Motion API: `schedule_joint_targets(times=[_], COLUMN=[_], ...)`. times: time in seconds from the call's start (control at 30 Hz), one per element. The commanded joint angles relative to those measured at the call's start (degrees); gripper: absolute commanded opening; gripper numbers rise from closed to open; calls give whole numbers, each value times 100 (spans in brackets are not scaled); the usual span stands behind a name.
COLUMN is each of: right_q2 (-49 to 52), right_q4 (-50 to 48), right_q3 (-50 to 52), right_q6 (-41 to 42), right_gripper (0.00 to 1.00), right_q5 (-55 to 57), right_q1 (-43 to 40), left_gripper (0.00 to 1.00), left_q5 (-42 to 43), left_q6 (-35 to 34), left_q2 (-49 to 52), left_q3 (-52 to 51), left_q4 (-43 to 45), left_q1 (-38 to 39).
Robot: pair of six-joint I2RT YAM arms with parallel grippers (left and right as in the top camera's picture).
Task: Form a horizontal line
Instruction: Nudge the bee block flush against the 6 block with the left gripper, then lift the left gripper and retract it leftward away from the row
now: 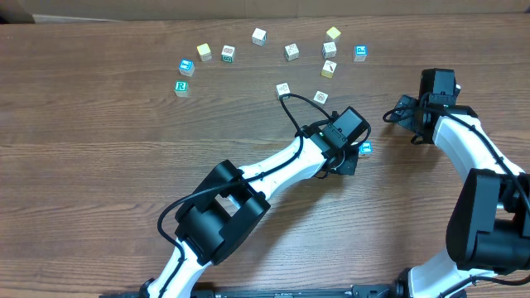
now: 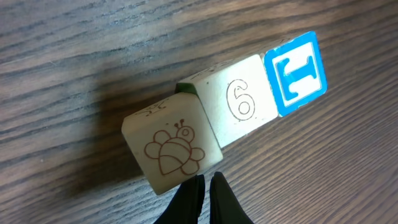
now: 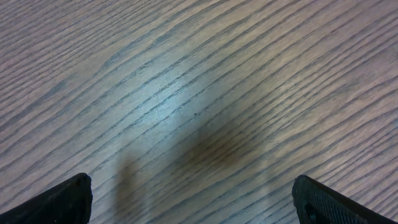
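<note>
Wood-grain table (image 1: pixel 99 165) carries the horizontal line (image 2: pixel 242 102) of three touching cubes just beyond the left gripper (image 2: pixel 206 196), closed and empty, while the right gripper (image 3: pixel 199 202) stands wide open holding nothing; we judge the row formed, with only its straightness left to check.

Overhead — left arm (image 1: pixel 281 161) hides most of the horizontal line (image 1: pixel 365 148).
</note>
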State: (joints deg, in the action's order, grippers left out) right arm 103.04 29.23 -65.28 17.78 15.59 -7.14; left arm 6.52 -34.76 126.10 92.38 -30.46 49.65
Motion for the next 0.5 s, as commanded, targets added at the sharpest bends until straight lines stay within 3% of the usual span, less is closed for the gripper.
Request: schedule_joint_targets(times=[0.0, 0.47], right_q2=[-7, -7], right_q4=[-28, -28], right_q3=[-74, -74], right_q6=[-7, -7], right_gripper=[100, 100], right_q5=[15, 15], right_q1=[-7, -7], left_gripper=[5, 4], left_q5=[-151, -195], left_q6=[-57, -55], left_q2=[-170, -170], left_q3=[109, 109], left_q4=[39, 24], left_q1=[24, 26])
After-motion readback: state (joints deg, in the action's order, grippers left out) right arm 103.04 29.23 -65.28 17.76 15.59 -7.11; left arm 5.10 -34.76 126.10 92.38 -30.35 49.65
